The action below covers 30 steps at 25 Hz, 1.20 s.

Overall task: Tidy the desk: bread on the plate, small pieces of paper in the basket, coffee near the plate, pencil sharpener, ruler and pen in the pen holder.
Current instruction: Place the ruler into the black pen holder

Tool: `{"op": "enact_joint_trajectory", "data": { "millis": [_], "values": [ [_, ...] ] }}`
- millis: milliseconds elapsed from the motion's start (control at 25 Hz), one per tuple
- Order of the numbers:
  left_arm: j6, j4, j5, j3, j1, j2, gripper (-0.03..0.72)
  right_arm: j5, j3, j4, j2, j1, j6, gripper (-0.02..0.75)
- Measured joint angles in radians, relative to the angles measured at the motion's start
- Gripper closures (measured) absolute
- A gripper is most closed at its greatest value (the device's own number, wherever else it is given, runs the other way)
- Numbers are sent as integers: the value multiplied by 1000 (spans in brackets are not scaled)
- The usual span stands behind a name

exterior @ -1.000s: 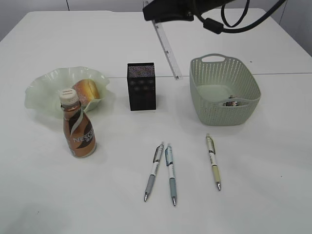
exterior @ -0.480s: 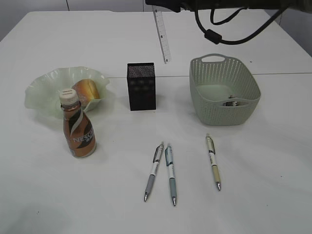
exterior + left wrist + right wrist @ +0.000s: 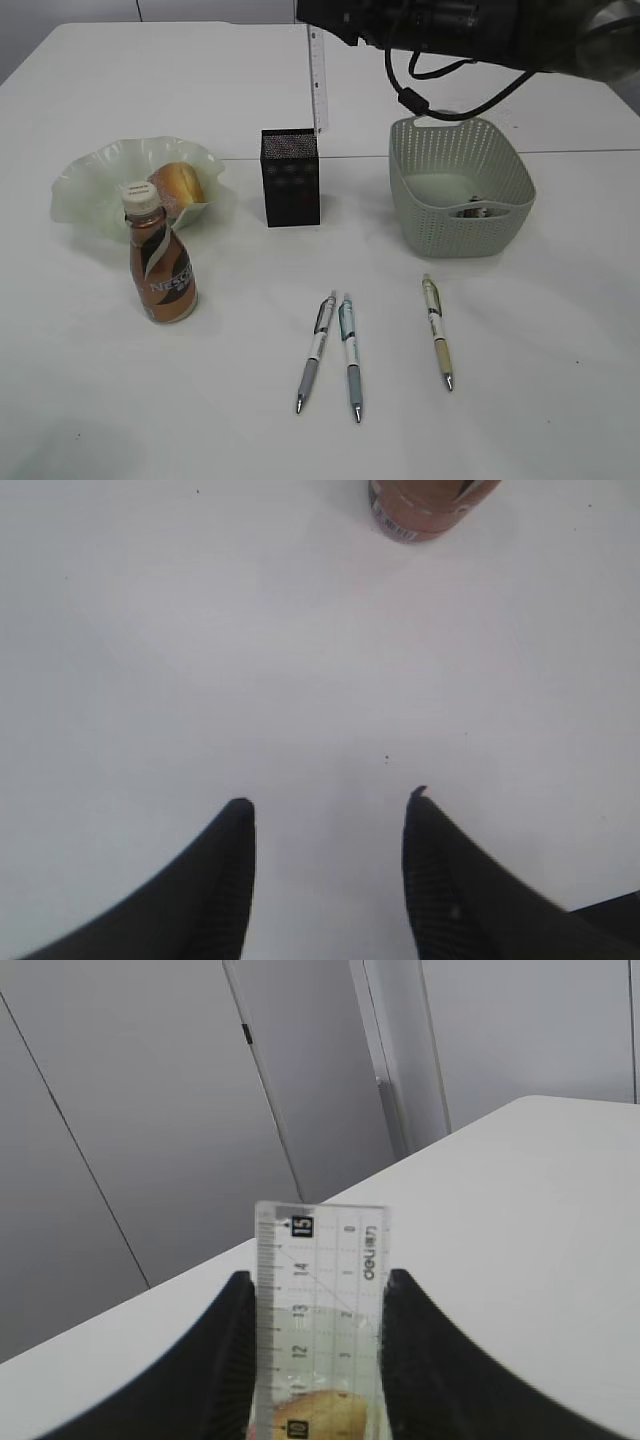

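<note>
The right gripper [image 3: 318,1345] pinched a clear ruler [image 3: 320,1325] marked to 15. The left gripper [image 3: 328,825] hung spread over the worktop [image 3: 200,660]. The coffee bottle [image 3: 160,254] read partly "NES".

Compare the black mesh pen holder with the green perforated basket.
The black mesh pen holder is a tall, narrow, dark box; the green perforated basket is low, wide, pale and has handles. Small items lie in the basket; the holder's inside is not visible. Both stand upright, open-topped.
</note>
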Motion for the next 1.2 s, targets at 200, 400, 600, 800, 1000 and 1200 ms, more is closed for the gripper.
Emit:
{"op": "enact_joint_trajectory", "data": {
  "millis": [200, 400, 600, 800, 1000, 1200],
  "values": [
    [0, 0, -1, 0, 0, 0, 335, 4, -98, 2, 78, 0, -17, 473],
    [0, 3, -1, 0, 0, 0, 335, 43, -220, 4, 133, 0, -17, 473],
    [0, 6, -2, 0, 0, 0, 335, 48, -282, 6, 168, 6, -17, 473],
    [0, 36, -2, 0, 0, 0, 335, 54, -317, 6, 218, 8, -17, 473],
    [0, 58, -2, 0, 0, 0, 335, 56, -329, 4, 236, 14, -17, 473],
    [0, 62, -2, 0, 0, 0, 335, 58, -333, 6, 247, 19, -17, 473]
  ]
}}
